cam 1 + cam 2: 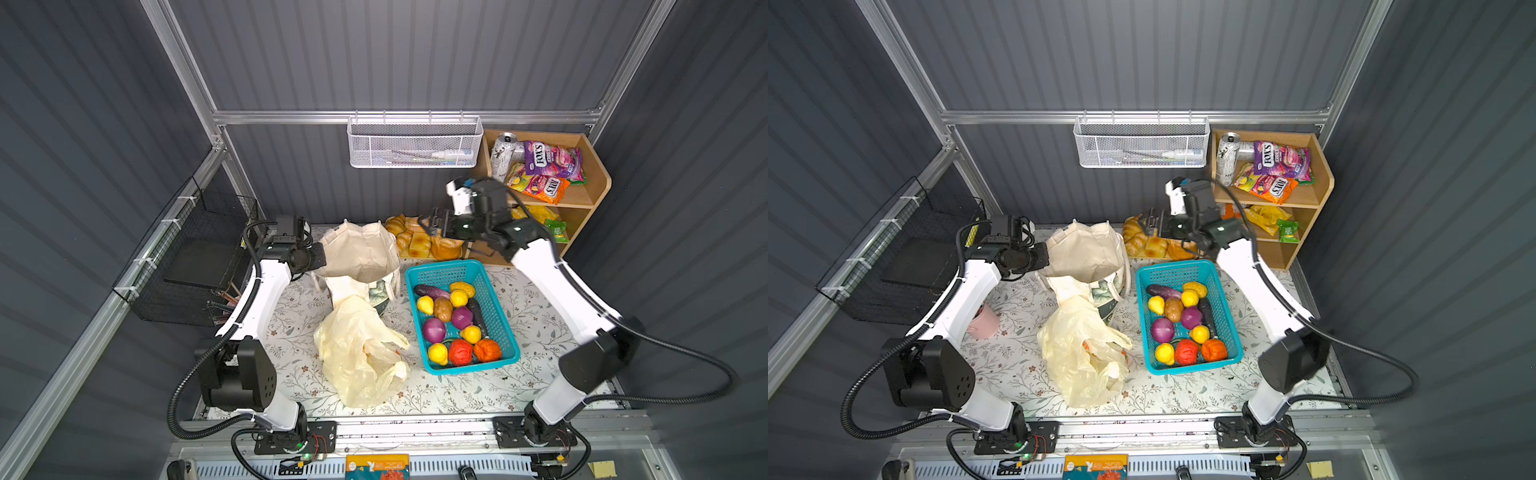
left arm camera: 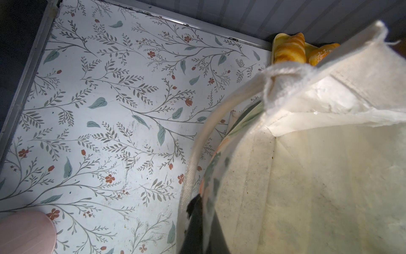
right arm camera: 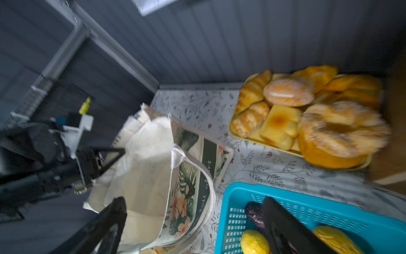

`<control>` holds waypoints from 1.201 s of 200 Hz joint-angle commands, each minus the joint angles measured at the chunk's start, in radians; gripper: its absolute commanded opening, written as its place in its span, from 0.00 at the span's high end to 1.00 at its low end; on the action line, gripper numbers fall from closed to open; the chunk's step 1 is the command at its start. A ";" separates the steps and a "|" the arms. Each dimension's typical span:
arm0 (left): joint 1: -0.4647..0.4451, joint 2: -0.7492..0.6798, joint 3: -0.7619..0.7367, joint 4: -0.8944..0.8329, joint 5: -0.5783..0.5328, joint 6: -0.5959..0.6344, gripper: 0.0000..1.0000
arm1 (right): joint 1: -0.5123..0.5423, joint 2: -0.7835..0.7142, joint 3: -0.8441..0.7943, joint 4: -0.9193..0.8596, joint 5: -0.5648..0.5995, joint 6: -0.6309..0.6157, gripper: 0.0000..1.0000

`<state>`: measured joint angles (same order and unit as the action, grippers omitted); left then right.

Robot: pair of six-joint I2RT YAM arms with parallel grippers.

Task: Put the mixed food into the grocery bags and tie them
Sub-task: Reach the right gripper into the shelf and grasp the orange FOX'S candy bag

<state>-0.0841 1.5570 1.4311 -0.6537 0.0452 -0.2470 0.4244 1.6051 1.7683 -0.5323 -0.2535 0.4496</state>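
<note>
This is a robot test cell dressed as a small grocery corner, not a real shop. Dark grey ribbed panels (image 1: pixel 395 54) close it in, held by a bare aluminium frame (image 1: pixel 399 117). Two white-and-black arms, the left arm (image 1: pixel 266 291) and the right arm (image 1: pixel 552 286), are bolted to a metal rail (image 1: pixel 415 428), with cable conduit (image 1: pixel 665 401) trailing loose. The counter (image 1: pixel 457 395) has a floral covering. The stock is props: a wooden shelf (image 1: pixel 600 183) with FOX'S packets (image 1: pixel 548 160), toy bread rolls (image 1: pixel 419 245), a turquoise basket (image 1: pixel 442 268) of toy produce (image 1: pixel 460 352), and a canvas tote (image 1: pixel 361 253).
</note>
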 commanded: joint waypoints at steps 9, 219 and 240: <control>0.006 -0.025 -0.008 0.037 -0.001 0.005 1.00 | -0.103 -0.212 -0.178 0.043 0.048 0.049 0.01; 0.006 -0.004 -0.080 0.091 0.110 -0.022 1.00 | -0.854 -0.084 -0.226 0.504 -0.373 0.589 0.30; 0.006 -0.002 -0.089 0.104 0.124 -0.028 1.00 | -0.849 -0.017 -0.159 0.492 -0.385 0.589 0.35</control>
<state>-0.0776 1.5539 1.3720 -0.5407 0.1196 -0.2581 -0.4294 1.5291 1.5467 -0.0738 -0.5884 1.0252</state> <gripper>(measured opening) 0.054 0.666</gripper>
